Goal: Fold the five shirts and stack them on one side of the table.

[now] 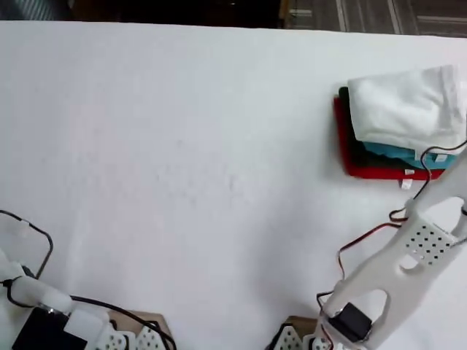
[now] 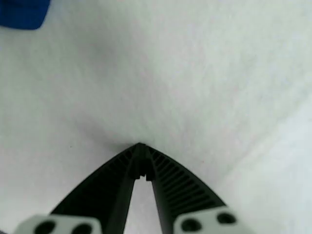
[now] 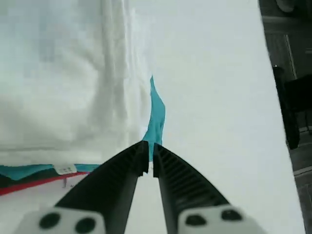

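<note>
The stack of folded shirts sat in the upper right of the high view, on the counter (image 1: 182, 146). A white shirt (image 1: 405, 106) lay on top, with a teal shirt (image 1: 394, 154), a dark shirt (image 1: 357, 149) and a red shirt (image 1: 365, 173) below it. Whether a fifth lay hidden among them could not be told. The stack's long axis seemed to run left to right across that frame, though the right edge cut it off. Its folded left ends were stepped, with the red reaching furthest left. Small white tags showed along its lower edge, so the necks probably pointed toward the arms. The right end effector (image 3: 148, 148) was closed to a narrow slit, its tip right at a sliver of teal sticking out from under the white shirt. It was not clear whether the tip pinched that edge or only touched it. The step in hand looked like tidying the stack. It would likely go best by nudging the stray teal edge back under slowly and along the counter, pushing low so the white layer did not slide or lift. The left end effector (image 2: 141, 148) was closed on nothing above bare counter, with an unidentifiable blue object (image 2: 22, 12) in the upper left corner of its view.
</note>
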Action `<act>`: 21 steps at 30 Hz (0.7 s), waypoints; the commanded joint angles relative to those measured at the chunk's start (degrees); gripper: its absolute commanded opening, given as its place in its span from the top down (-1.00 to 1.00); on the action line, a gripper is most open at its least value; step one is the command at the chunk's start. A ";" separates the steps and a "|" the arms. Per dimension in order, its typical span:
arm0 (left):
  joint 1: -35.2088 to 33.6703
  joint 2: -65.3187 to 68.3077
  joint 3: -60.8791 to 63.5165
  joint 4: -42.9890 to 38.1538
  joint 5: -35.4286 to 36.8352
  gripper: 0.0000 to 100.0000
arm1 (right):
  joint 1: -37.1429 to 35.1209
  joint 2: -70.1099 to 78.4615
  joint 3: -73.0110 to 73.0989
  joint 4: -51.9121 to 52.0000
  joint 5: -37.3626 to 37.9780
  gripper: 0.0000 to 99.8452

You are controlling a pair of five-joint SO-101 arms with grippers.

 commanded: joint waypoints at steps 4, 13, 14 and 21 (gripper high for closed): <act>-0.26 -0.35 0.13 -1.05 0.70 0.94 | -11.03 -2.95 3.08 2.86 -11.08 0.96; -0.35 -0.26 0.13 -1.05 0.70 0.94 | -17.27 7.52 10.29 2.95 -10.73 0.96; -0.35 -0.26 0.13 -1.05 0.70 0.94 | -16.48 7.78 10.37 3.03 -10.73 0.96; -0.26 -0.26 0.13 -1.05 0.70 0.94 | -9.45 7.87 15.38 3.21 -2.99 0.96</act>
